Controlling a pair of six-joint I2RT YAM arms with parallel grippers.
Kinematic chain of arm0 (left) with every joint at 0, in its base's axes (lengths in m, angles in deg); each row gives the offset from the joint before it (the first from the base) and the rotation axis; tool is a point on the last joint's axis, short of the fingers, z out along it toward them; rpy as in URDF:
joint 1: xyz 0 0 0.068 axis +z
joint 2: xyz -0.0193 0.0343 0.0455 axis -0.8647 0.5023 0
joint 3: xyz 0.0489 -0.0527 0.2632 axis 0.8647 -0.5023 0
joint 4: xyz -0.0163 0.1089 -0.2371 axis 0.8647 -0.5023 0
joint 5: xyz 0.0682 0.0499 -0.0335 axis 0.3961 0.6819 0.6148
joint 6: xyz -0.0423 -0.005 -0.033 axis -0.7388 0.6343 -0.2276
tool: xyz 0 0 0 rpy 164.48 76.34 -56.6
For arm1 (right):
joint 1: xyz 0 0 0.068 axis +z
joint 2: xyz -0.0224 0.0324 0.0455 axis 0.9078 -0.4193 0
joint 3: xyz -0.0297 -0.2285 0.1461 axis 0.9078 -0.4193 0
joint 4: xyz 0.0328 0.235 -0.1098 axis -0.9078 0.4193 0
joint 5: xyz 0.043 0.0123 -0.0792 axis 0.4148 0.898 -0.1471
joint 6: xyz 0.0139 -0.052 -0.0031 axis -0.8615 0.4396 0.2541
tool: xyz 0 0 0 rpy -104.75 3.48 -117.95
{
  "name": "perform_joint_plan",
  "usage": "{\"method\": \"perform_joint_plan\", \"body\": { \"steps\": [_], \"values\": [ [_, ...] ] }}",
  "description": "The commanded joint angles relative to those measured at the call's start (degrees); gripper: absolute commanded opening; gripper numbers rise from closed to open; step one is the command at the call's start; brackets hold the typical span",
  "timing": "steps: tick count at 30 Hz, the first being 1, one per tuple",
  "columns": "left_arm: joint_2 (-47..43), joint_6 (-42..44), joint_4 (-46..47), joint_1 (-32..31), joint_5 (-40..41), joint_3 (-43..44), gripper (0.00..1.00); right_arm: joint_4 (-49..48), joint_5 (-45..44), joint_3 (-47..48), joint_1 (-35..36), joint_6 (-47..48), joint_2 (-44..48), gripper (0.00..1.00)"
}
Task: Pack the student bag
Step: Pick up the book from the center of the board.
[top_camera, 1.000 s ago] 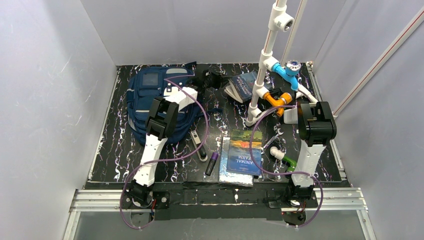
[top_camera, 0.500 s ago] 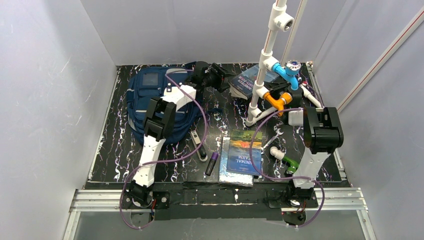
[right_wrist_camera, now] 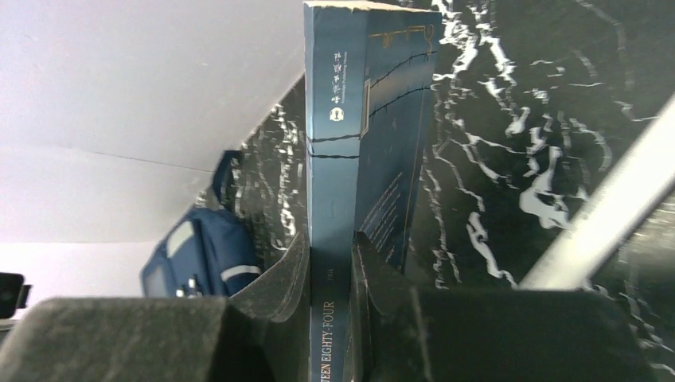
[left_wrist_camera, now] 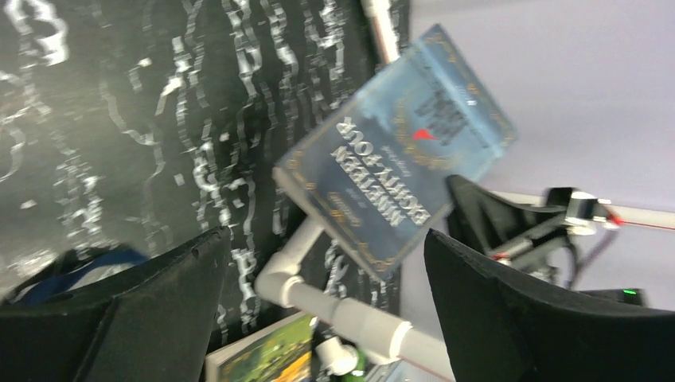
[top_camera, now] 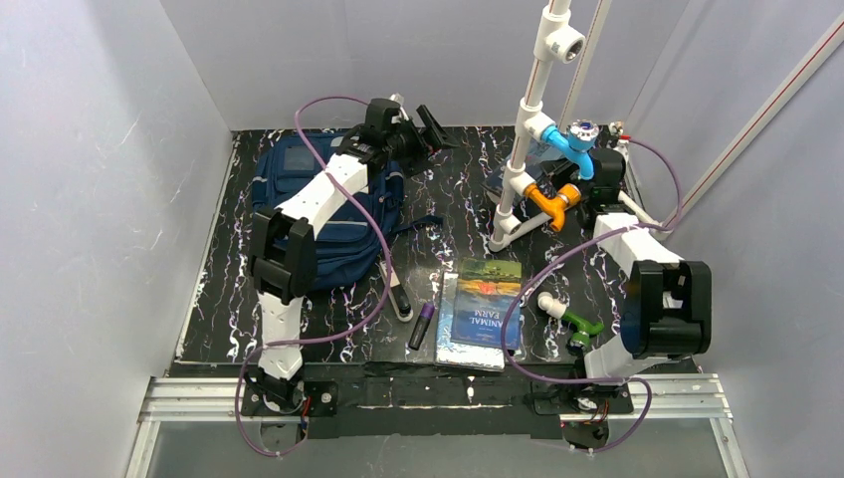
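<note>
The student bag (top_camera: 309, 214), a navy backpack, lies flat at the back left of the table. It also shows far off in the right wrist view (right_wrist_camera: 199, 251). My right gripper (right_wrist_camera: 330, 251) is shut on the spine of a blue book titled Nineteen Eighty-Four (right_wrist_camera: 350, 143) and holds it off the table. In the left wrist view the same book (left_wrist_camera: 398, 159) hangs tilted in the air. My left gripper (top_camera: 426, 124) stands open above the bag's far right corner, with nothing between its fingers (left_wrist_camera: 119, 318).
A white pipe stand (top_camera: 527, 129) with blue and orange fittings rises at the back right and partly hides the right gripper from above. An Animal Farm book (top_camera: 485, 304) lies on a silver folder (top_camera: 448, 344) near the front. A purple marker (top_camera: 422, 326), a dark stapler (top_camera: 398, 296) and a green-white fitting (top_camera: 569, 321) lie nearby.
My left gripper opened, let go of the blue book and pulled back to the left. The right gripper kept the book and swung it right, behind the pipe stand.
</note>
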Motion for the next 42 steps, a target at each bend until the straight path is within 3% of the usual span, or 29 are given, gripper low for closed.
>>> {"method": "perform_joint_plan", "body": {
  "steps": [1,11,22,26,33,42],
  "values": [
    [-5.11,8.59,-6.37,0.47,3.5,-3.86,0.9,7.97,-5.81,8.21,0.41,11.07,7.8,0.01],
    [-11.68,16.42,-9.37,0.45,3.86,-6.08,0.98,32.95,-24.58,21.16,4.69,27.58,11.32,0.01],
    [-17.42,19.88,-11.5,0.46,4.09,-8.38,0.98,54.83,-37.05,32.34,6.35,36.01,13.97,0.01],
    [-19.41,19.2,-11.32,0.43,2.93,-10.24,0.98,64.86,-37.71,36.19,6.99,37.06,15.68,0.01],
    [-23.28,18.16,-10.45,0.43,-0.6,-13.49,0.95,75.09,-26.29,38.19,7.01,42.81,25.61,0.01],
    [-30.26,16.9,-10.62,0.42,-5.09,-19.66,0.93,83.79,-1.38,38.23,7.01,46.35,37.48,0.01]
  ]
}}
